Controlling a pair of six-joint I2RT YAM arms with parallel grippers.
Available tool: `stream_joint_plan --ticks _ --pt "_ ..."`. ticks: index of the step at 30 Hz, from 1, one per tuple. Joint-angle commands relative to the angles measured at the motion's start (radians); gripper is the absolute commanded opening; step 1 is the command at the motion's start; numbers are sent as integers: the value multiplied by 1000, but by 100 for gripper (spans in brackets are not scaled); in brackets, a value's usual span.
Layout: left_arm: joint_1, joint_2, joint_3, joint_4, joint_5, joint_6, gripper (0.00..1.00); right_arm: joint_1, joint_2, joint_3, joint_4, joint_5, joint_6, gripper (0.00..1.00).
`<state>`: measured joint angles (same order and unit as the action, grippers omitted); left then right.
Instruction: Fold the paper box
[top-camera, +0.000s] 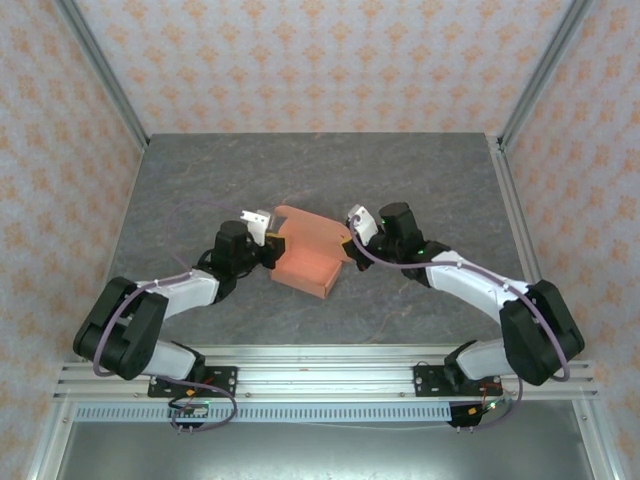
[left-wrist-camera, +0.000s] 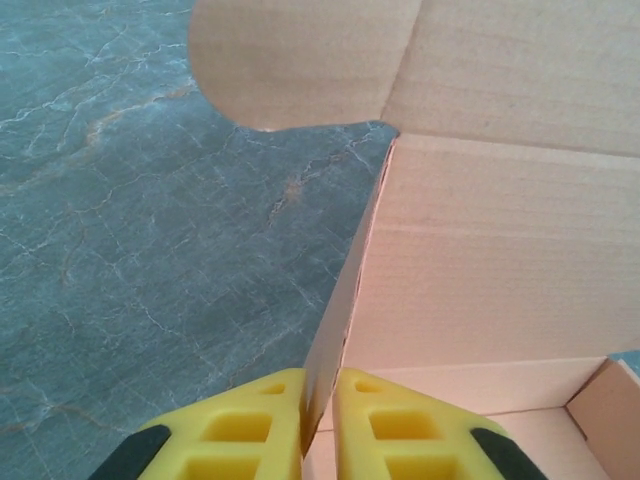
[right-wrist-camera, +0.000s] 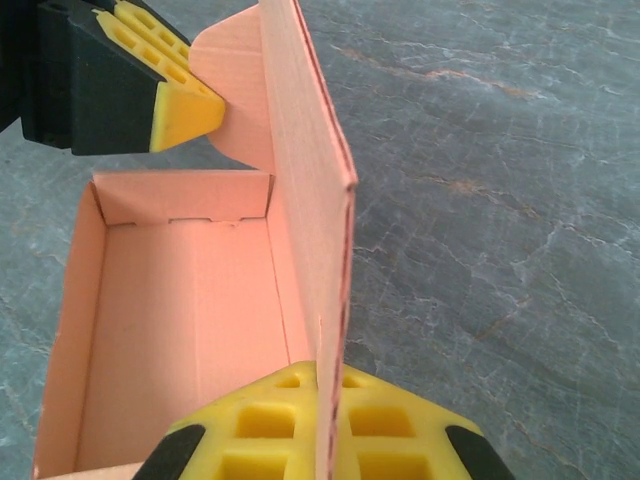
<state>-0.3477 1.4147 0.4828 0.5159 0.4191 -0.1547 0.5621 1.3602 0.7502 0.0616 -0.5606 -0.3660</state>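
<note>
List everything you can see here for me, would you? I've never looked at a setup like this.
box: one, salmon-orange, mid-table between the grippers, open on top, one panel upright
table: one, grey marbled, under everything
walls: three, peach patterned, around the table
rail: one, silver, near edge, under the arm bases
left arm: one, black and white, reaching in from the left
right arm: one, black and white, reaching in from the right
left gripper: one, yellow pads, closed on a box wall
right gripper: one, yellow pads, closed on the upright panel
</note>
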Motion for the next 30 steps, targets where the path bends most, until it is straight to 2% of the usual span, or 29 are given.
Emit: stream_joint_plan --ticks 1,4,9,15,19,25,30 --pt "-36 12 20 77 -80 0 8 43 -22 -38 35 102 20 0" --pt "-68 2 14 83 -167 5 0 74 -30 -68 85 197 51 0" --pt "-122 -8 -10 131 -277 -6 0 121 -58 -122 191 336 133 1" --pt "-179 7 -40 215 -392 -40 0 164 -73 -151 247 436 175 10" --pt "-220 0 -56 231 -476 -54 0 167 -88 -191 312 490 269 15" --pt "-263 15 -85 286 -539 -83 0 172 -121 -271 433 543 449 17" --pt "-301 42 -90 325 -578 -108 0 179 -138 -293 456 642 544 17"
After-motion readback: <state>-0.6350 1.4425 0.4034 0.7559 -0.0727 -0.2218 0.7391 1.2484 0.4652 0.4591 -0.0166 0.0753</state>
